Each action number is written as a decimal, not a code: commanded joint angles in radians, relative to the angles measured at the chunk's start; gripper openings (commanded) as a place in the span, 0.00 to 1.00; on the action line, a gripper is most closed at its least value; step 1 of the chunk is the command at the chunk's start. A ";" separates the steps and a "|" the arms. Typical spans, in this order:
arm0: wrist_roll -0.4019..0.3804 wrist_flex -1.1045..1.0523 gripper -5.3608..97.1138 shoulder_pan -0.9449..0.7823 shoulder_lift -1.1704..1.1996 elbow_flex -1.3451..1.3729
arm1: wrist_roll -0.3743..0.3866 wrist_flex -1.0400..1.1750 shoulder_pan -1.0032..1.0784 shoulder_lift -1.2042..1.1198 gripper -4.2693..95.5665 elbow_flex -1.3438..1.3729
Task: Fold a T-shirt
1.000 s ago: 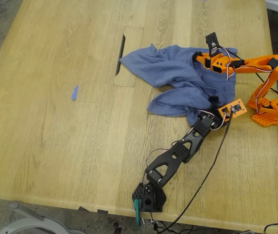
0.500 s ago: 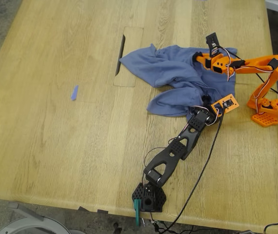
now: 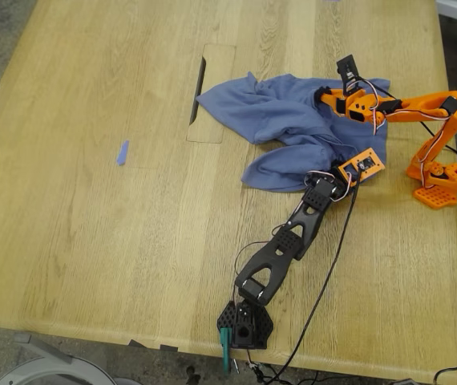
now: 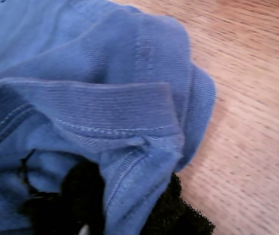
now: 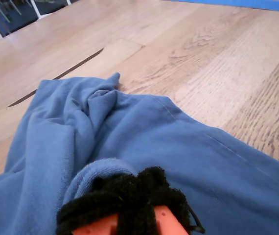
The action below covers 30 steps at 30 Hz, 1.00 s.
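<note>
The T-shirt [image 3: 293, 120] is seen crumpled on the wooden table [image 3: 92, 241], toward two o'clock from the table's middle in the exterior view, with a sleeve reaching toward the cable slot [image 3: 198, 90] at its ten o'clock. My first gripper [image 3: 342, 167], on the black arm, is set at the cloth's five o'clock edge and is clenched on a stitched hem, which is drawn between its black pads [image 4: 81, 191]. My second gripper [image 3: 323, 95], on the orange arm, is pressed into the fabric at the shirt's one o'clock. Whether cloth is pinched there cannot be told. A blue tape scrap [image 3: 122, 152] lies well apart at nine o'clock.
</note>
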 commanded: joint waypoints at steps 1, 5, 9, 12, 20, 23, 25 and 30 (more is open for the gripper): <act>-0.006 -0.002 0.10 -0.135 0.003 -0.025 | -0.006 0.009 -0.017 0.060 0.04 -0.058; -0.011 0.006 0.05 -0.176 0.003 -0.025 | -0.005 0.034 -0.032 0.086 0.04 -0.057; -0.032 0.025 0.05 -0.199 0.008 -0.026 | -0.002 0.067 -0.048 0.130 0.04 -0.054; -0.058 0.069 0.05 -0.207 0.058 -0.026 | 0.000 0.097 -0.058 0.173 0.04 -0.052; -0.084 0.278 0.05 -0.301 0.319 -0.026 | 0.002 0.173 -0.078 0.293 0.04 -0.063; -0.083 0.353 0.05 -0.336 0.426 -0.026 | 0.003 0.201 -0.091 0.337 0.04 -0.077; -0.081 0.393 0.05 -0.351 0.494 -0.026 | 0.003 0.216 -0.101 0.362 0.04 -0.092; -0.081 0.462 0.05 -0.356 0.629 -0.026 | 0.003 0.225 -0.124 0.410 0.04 -0.137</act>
